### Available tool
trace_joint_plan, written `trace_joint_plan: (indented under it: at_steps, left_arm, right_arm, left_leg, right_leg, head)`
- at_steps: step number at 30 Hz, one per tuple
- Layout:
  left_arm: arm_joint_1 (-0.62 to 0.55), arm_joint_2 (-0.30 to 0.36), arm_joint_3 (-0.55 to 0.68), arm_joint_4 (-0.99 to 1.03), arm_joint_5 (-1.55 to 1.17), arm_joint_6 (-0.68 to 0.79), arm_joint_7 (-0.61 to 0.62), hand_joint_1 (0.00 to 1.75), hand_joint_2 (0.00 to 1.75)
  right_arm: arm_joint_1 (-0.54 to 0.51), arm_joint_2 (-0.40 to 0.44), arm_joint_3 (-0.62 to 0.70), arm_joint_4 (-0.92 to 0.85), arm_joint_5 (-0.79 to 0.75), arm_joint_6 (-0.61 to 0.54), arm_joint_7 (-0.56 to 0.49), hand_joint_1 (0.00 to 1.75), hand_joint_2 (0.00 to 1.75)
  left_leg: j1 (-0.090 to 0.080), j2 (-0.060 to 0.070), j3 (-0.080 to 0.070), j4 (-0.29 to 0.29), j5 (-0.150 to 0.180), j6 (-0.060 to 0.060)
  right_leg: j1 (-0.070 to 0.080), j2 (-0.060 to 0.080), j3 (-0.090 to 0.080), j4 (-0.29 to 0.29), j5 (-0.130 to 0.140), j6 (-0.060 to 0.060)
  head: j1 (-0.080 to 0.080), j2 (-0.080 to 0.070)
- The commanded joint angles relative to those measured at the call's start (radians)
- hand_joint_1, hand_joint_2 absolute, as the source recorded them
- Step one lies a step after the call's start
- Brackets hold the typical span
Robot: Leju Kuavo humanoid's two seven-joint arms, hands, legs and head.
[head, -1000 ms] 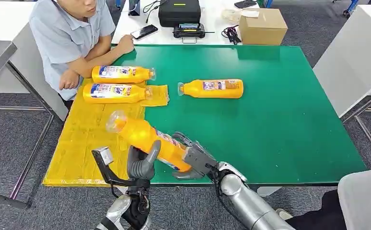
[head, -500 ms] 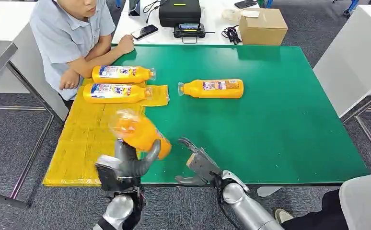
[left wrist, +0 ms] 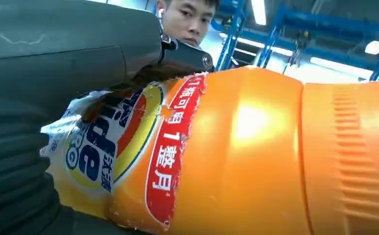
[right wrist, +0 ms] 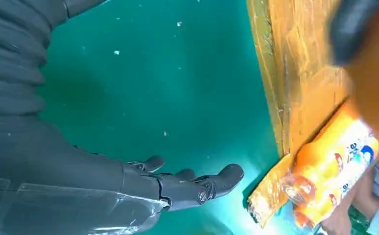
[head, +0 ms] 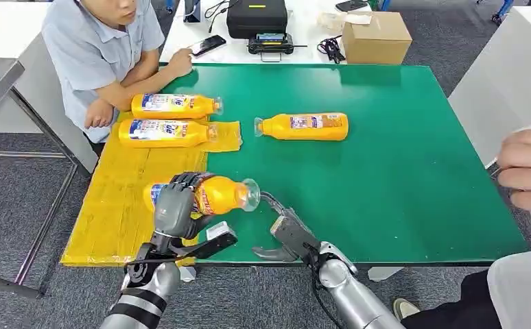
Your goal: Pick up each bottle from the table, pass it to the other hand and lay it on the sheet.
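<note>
My left hand (head: 175, 205) grips an orange bottle (head: 204, 195) around its label, held lying sideways over the near part of the yellow sheet (head: 122, 199), its clear neck pointing right. Up close the same bottle (left wrist: 256, 156) sits against the left hand (left wrist: 40, 98). My right hand (head: 285, 233) stands open over the green table (head: 400, 171) near its front edge, holding nothing; its fingers (right wrist: 197, 186) are spread above the green top. Two orange bottles (head: 163, 132) (head: 175, 105) lie at the sheet's far end. Another orange bottle (head: 304, 127) lies on the bare table.
A person (head: 105, 48) sits at the table's far left corner, arms resting by the sheet. Another person's hand (head: 530, 171) comes in at the right edge. A cardboard box (head: 376, 35), a black case (head: 257, 17) and a phone (head: 206, 45) lie on the white table behind.
The right hand has let go of the bottle and drawn back a little. The left hand has taken it and turned it from tilted to lying sideways over the sheet. A person's hand appeared at right.
</note>
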Motion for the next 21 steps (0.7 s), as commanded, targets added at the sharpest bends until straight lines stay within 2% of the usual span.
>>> trace_joint_plan:
  at_steps: [1, 7, 8, 10, 11, 12, 13, 15, 19, 20, 21]
  left_arm:
    - [-0.197, 0.141, -0.11, 0.397, -0.156, -0.007, 0.235, 1.75, 1.75]
    - [-0.281, 0.174, -0.189, 0.535, -0.22, -0.104, 0.358, 1.75, 1.75]
    - [-0.294, 0.176, -0.196, 0.554, -0.232, -0.105, 0.392, 1.22, 1.75]
    - [-0.299, 0.177, -0.198, 0.56, -0.234, -0.111, 0.393, 1.26, 1.75]
    - [-0.3, 0.173, -0.191, 0.566, -0.219, -0.115, 0.386, 1.05, 1.75]
    - [-0.3, 0.17, -0.187, 0.569, -0.206, -0.118, 0.377, 0.51, 1.75]
    - [-0.3, 0.17, -0.187, 0.569, -0.206, -0.118, 0.377, 0.35, 1.75]
    - [-0.298, 0.165, -0.183, 0.574, -0.177, -0.148, 0.349, 0.19, 1.75]
    - [-0.298, 0.165, -0.183, 0.574, -0.177, -0.148, 0.349, 0.19, 1.75]
    - [-0.296, 0.163, -0.183, 0.574, -0.175, -0.147, 0.349, 0.05, 1.75]
    - [-0.298, 0.164, -0.187, 0.58, -0.177, -0.159, 0.35, 0.05, 1.75]
  right_arm:
    - [-0.048, 0.018, -0.031, 0.061, 0.007, 0.032, -0.004, 0.0, 1.75]
    - [-0.064, 0.027, -0.037, 0.07, 0.013, 0.046, -0.004, 0.0, 1.75]
    - [-0.069, 0.032, -0.039, 0.076, 0.015, 0.05, -0.003, 0.0, 1.75]
    - [-0.071, 0.034, -0.039, 0.076, 0.015, 0.05, -0.003, 0.0, 1.75]
    - [-0.07, 0.034, -0.039, 0.077, 0.016, 0.051, -0.003, 0.0, 1.75]
    - [-0.068, 0.034, -0.039, 0.076, 0.018, 0.052, -0.004, 0.0, 1.75]
    - [-0.068, 0.034, -0.039, 0.076, 0.018, 0.052, -0.004, 0.0, 1.75]
    - [-0.063, 0.032, -0.042, 0.071, 0.022, 0.051, -0.004, 0.0, 1.75]
    - [-0.063, 0.032, -0.042, 0.071, 0.022, 0.051, -0.004, 0.0, 1.75]
    - [-0.062, 0.031, -0.043, 0.071, 0.023, 0.051, -0.004, 0.0, 1.75]
    - [-0.062, 0.03, -0.043, 0.071, 0.023, 0.051, -0.004, 0.0, 1.75]
  left_leg:
    - [0.001, 0.001, 0.006, -0.001, -0.001, -0.002]
    - [0.001, 0.001, 0.005, 0.0, -0.001, -0.002]
    - [0.0, 0.001, 0.002, 0.0, 0.0, -0.002]
    - [0.0, 0.001, 0.003, 0.0, 0.0, -0.002]
    - [0.0, 0.002, 0.004, 0.0, -0.001, -0.002]
    - [0.0, 0.002, 0.003, 0.0, 0.0, -0.002]
    - [0.001, 0.002, 0.005, 0.0, -0.002, -0.002]
    - [0.001, 0.002, 0.006, 0.0, -0.002, -0.002]
    - [0.0, 0.002, 0.003, 0.0, 0.0, -0.002]
    - [0.0, 0.003, 0.005, 0.0, -0.001, -0.002]
    - [0.0, 0.002, 0.003, 0.0, 0.0, -0.002]
  right_leg:
    - [0.001, 0.0, 0.005, -0.001, -0.001, -0.003]
    - [0.001, 0.0, 0.004, 0.0, -0.001, -0.003]
    - [0.0, 0.0, 0.002, 0.0, -0.001, -0.001]
    - [0.0, 0.0, 0.002, 0.0, -0.001, -0.002]
    - [0.001, 0.001, 0.003, 0.001, -0.001, -0.002]
    - [0.001, 0.001, 0.002, 0.0, -0.001, -0.002]
    - [0.001, 0.001, 0.004, 0.0, -0.002, -0.003]
    - [0.001, 0.002, 0.005, 0.0, -0.002, -0.003]
    - [0.0, 0.002, 0.003, 0.0, -0.001, -0.002]
    - [0.001, 0.002, 0.004, 0.001, -0.001, -0.002]
    - [0.0, 0.001, 0.003, 0.0, 0.0, -0.002]
  head:
    - [0.0, 0.0]
    - [0.0, 0.0]
    - [0.0, 0.0]
    - [0.0, 0.0]
    - [0.0, 0.0]
    - [0.0, 0.0]
    - [0.0, 0.0]
    - [0.0, 0.0]
    - [0.0, 0.0]
    - [0.0, 0.0]
    - [0.0, 0.0]
